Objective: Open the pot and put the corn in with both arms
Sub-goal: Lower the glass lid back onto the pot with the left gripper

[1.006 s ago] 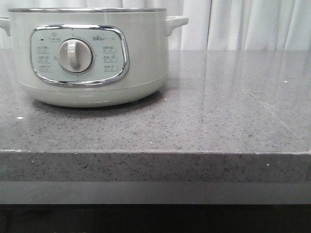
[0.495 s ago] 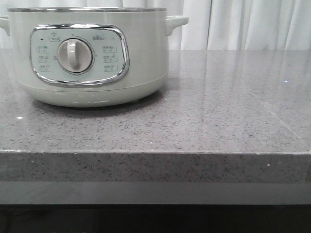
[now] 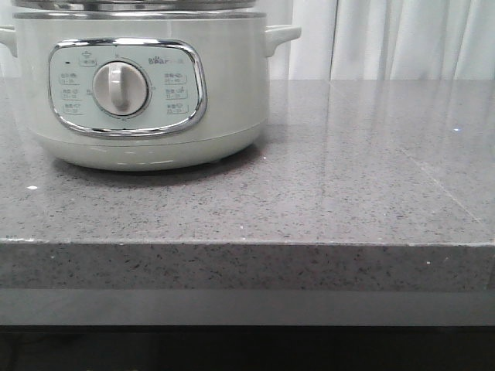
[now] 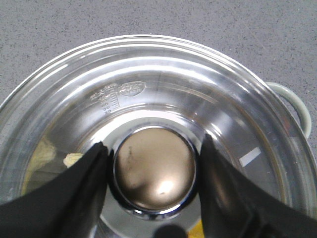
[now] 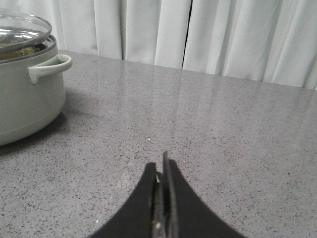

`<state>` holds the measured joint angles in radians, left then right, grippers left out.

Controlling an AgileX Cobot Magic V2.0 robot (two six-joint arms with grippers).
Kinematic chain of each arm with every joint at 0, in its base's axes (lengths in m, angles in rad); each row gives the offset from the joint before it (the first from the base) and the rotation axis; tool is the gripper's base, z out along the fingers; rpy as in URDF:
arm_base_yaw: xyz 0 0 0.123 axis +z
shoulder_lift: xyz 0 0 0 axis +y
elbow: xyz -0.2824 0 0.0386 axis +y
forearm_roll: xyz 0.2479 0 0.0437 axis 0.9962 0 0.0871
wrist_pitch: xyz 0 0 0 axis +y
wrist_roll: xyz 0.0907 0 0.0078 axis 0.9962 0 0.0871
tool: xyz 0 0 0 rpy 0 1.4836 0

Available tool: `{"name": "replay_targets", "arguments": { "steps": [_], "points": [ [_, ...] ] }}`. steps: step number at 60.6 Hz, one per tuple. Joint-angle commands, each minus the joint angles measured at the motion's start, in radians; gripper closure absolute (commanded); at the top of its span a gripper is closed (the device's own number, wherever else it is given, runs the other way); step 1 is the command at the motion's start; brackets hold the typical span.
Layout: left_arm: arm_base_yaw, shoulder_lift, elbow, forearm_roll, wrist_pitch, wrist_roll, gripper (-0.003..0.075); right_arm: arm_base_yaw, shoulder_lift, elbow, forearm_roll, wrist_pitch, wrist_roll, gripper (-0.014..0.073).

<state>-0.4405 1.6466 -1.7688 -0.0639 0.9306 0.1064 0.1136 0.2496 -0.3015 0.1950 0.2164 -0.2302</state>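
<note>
**Speckled stone and pale drapes**

A grey speckled stone surface (image 3: 348,178) is filling most of the front view, its glossy top reflecting soft light streaks and its thick front edge (image 3: 247,267) showing as a darker band. A faint seam line is running diagonally across the right part. White curtains (image 3: 402,39) are hanging in vertical folds behind the surface, with a dark gap showing between two panels in the right wrist view.

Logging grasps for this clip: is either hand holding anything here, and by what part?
The left hand grips the lid by its round metal knob. The right hand is shut and empty.
</note>
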Motion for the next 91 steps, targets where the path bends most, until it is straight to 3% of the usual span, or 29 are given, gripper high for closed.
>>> {"name": "replay_targets", "arguments": {
  "steps": [1, 31, 50, 74, 81, 91],
  "points": [
    [-0.007, -0.045, -0.047, -0.009, -0.119, 0.0, 0.0541, 0.004, 0.007, -0.027, 0.002, -0.086, -0.007, 0.0652],
    [-0.007, -0.038, -0.045, -0.009, -0.076, 0.0, 0.0535, 0.004, 0.007, -0.027, 0.002, -0.089, -0.007, 0.0652],
    [-0.007, -0.038, -0.045, -0.009, -0.112, 0.0, 0.0307, 0.004, 0.007, -0.027, 0.002, -0.089, -0.007, 0.0652],
    [-0.007, -0.081, -0.047, -0.009, -0.15, -0.007, 0.03, 0.004, 0.007, -0.027, 0.002, -0.089, -0.007, 0.0652],
    [-0.007, -0.117, -0.031, -0.009, -0.154, -0.007, 0.0367, 0.004, 0.007, -0.027, 0.002, -0.089, -0.007, 0.0652],
    [-0.007, -0.205, 0.085, -0.011, -0.238, -0.007, 0.0598, 0.004, 0.007, -0.027, 0.002, -0.091, -0.007, 0.0652]
  ]
}}
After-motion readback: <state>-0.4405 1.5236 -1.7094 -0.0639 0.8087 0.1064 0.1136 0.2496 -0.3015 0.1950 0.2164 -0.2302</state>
